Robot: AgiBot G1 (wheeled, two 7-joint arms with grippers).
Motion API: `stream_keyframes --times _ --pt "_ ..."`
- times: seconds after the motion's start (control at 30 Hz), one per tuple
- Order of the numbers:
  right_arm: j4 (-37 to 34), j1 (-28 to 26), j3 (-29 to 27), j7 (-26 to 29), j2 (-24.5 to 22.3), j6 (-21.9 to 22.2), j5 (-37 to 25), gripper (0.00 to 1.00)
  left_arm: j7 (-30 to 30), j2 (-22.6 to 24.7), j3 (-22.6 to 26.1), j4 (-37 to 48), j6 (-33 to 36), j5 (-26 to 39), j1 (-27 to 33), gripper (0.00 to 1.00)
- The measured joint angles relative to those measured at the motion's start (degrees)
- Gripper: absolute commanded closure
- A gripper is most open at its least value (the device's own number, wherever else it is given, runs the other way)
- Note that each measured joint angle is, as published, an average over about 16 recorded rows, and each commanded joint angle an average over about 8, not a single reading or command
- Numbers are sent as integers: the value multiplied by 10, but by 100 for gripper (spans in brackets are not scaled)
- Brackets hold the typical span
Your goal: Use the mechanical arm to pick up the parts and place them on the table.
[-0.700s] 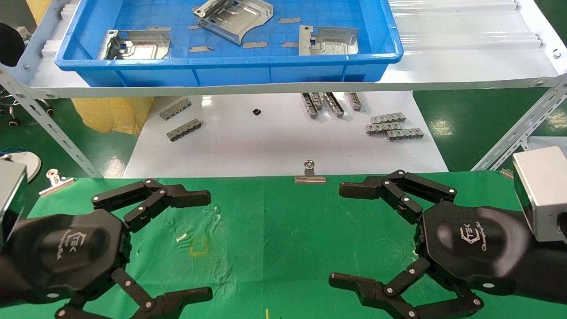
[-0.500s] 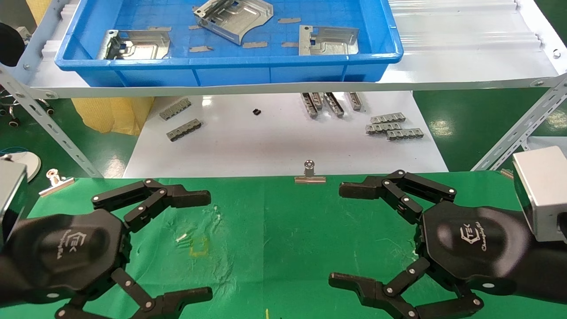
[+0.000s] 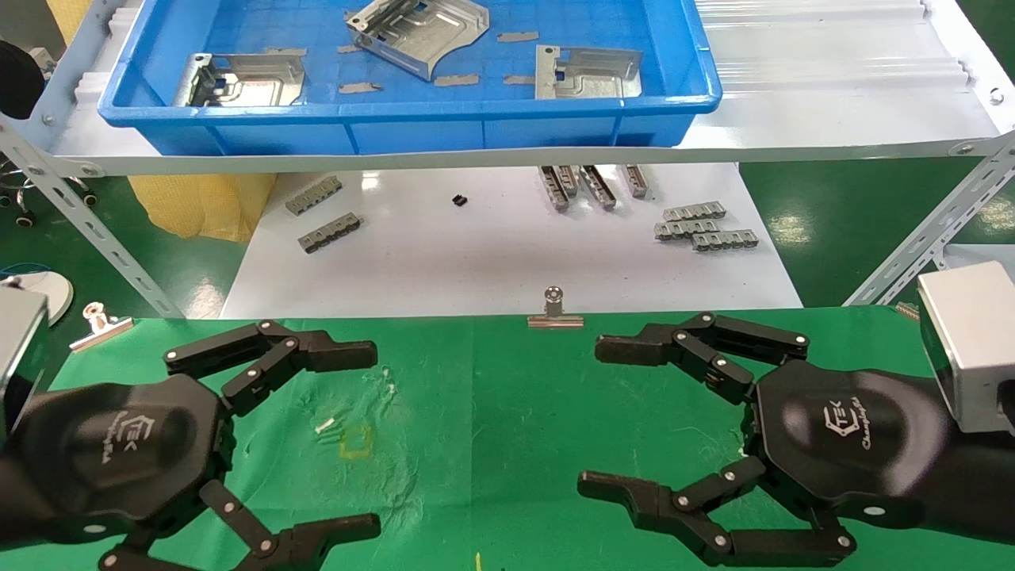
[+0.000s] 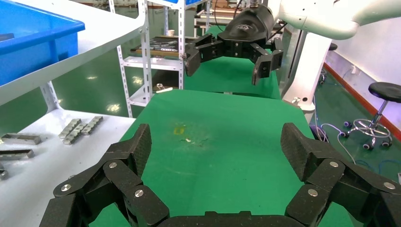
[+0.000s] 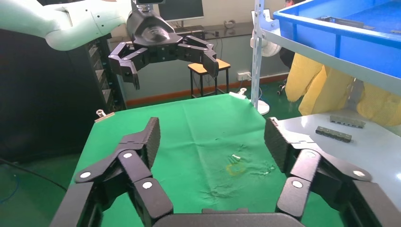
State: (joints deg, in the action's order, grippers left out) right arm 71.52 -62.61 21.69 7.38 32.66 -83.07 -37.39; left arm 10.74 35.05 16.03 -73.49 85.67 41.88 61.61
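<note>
Head view: three stamped metal parts (image 3: 416,32) are seen lying in the blue bin (image 3: 396,119) on the white ribbed shelf (image 3: 825,87), above and beyond the green worktop (image 3: 507,412). Grey slotted strips (image 3: 702,226) are scattered on the white board (image 3: 492,254) below, and a binder clip (image 3: 554,311) is fixed at the worktop's far edge. The left end effector (image 3: 374,436) and right end effector (image 3: 591,416) are held well above the cloth, fingers spread wide, empty, palms facing each other.
</note>
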Motion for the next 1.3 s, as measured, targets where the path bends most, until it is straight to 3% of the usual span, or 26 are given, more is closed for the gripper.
stream_keyframes --times 0.57,0.77,1.0,1.3 --pt "0 0 0 0 0 0 0 100 -1 0 -1 0 0 0 1 0" --pt "0 0 0 0 0 0 0 100 -2 10 2 13 -3 10 32 0" --pt "0 0 0 0 0 0 0 100 -21 57 18 91 -11 62 146 0" --pt "0 0 0 0 0 0 0 100 -76 186 70 326 -100 202 368 0"
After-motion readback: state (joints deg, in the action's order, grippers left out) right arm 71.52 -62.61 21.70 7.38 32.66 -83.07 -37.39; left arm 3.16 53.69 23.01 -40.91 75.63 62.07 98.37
